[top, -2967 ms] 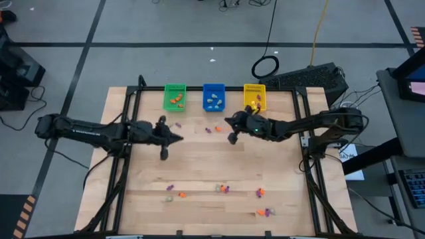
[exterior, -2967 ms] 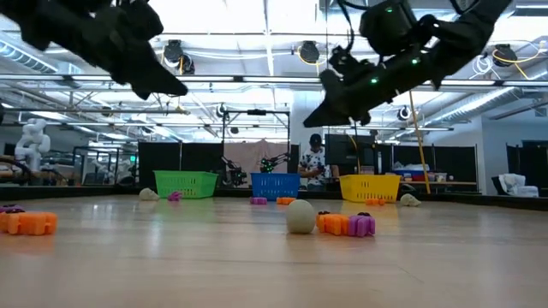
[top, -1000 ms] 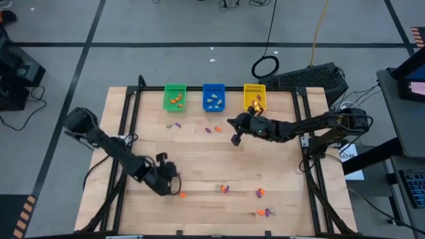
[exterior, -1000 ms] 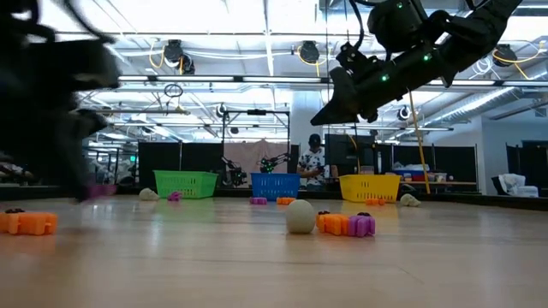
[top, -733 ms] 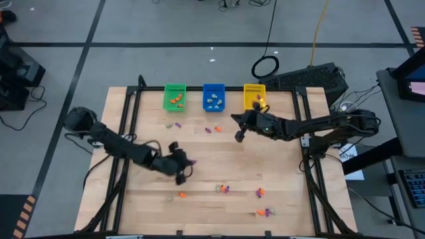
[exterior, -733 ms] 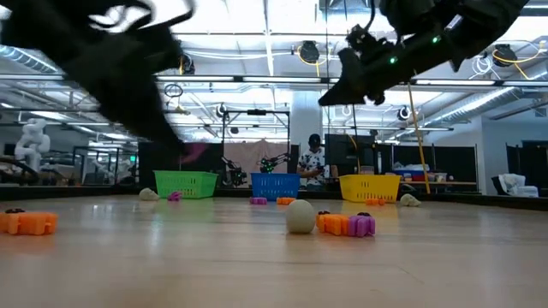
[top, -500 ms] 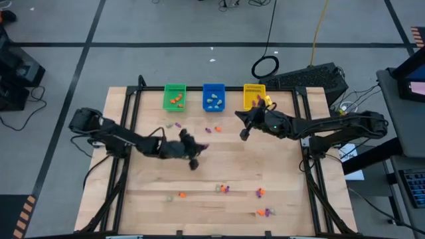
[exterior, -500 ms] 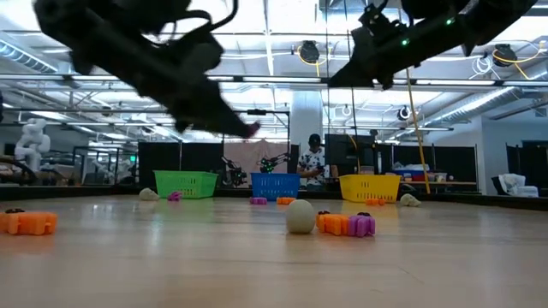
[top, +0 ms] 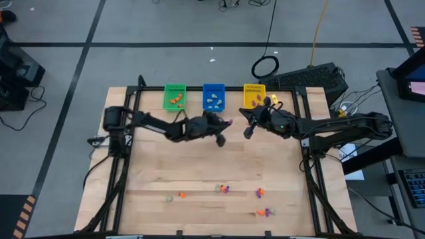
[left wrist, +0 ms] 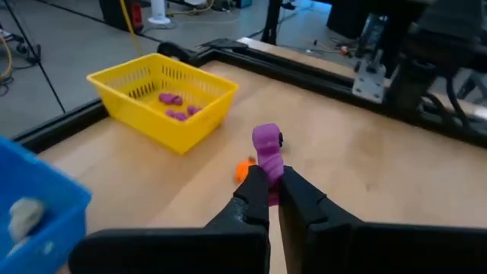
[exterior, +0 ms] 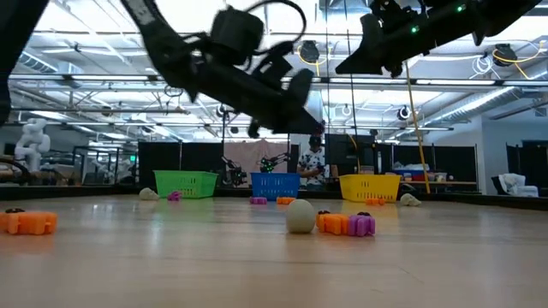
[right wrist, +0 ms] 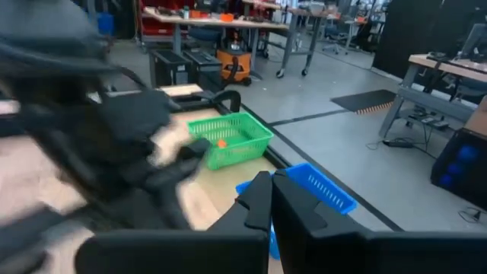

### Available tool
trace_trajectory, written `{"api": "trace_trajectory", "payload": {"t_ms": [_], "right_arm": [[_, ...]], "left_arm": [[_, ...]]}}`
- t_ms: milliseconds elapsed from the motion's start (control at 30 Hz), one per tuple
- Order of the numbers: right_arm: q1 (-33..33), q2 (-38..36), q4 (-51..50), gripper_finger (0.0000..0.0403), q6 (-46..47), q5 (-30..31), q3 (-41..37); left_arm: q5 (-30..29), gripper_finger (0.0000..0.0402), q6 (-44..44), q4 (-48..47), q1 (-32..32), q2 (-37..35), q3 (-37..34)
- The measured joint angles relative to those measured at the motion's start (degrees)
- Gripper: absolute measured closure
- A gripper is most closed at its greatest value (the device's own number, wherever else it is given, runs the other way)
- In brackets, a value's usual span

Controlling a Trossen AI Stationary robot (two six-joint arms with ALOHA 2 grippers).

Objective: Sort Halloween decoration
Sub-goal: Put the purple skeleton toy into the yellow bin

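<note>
The wooden table (top: 199,166) fills the middle of the high view. Along its top edge sit a green bin (top: 174,97), a blue bin (top: 213,97) and a yellow bin (top: 254,95). The left gripper (top: 223,126) hangs just below the blue bin, pinching a purple trinket (left wrist: 267,151) that stands upright. The yellow bin, holding purple pieces, lies up and to its right. The right gripper (top: 247,130) waits close by, shut and empty. More trinkets (top: 224,189) lie low in the frame.

Left gripper (top: 222,127) reaches across just below the blue bin (top: 213,97), right gripper (top: 248,126) near the yellow bin (top: 254,95), green bin (top: 174,97) leftmost, small trinkets (top: 222,189) scattered along the table's (top: 199,166) near edge.
</note>
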Motion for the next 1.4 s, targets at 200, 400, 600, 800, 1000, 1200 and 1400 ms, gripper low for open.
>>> {"api": "trace_trajectory", "payload": {"t_ms": [200,400,600,800,1000,1200,1400], "right_arm": [[1.6,-1.8,-0.6,0.0403,-0.6,0.9,0.0],[3.1,-2.5,0.0,0.0403,-0.8,4.2,0.0],[4.2,-2.6,-0.1,0.0403,-0.8,6.8,0.0],[4.5,-2.7,0.5,0.0403,-1.0,6.7,0.0],[4.5,-2.7,0.7,0.0403,-1.1,6.7,0.0],[4.8,-2.7,0.7,0.0403,-1.3,6.7,0.0],[5.1,-2.7,0.7,0.0403,-1.6,6.7,0.0]], "left_arm": [[3.4,0.0398,-0.9,-0.6,2.5,7.0,9.4],[4.2,0.0397,-0.3,-8.8,5.3,11.9,18.5],[5.6,0.0397,-0.7,-10.7,8.5,15.9,24.0],[7.9,0.0396,-0.9,-11.2,10.2,19.6,28.8],[8.7,0.0396,-0.4,-15.8,10.7,23.6,36.2],[9.8,0.0396,-0.8,-17.7,12.1,26.5,40.7],[10.9,0.0396,-0.9,-20.4,13.1,27.1,41.8]]}}
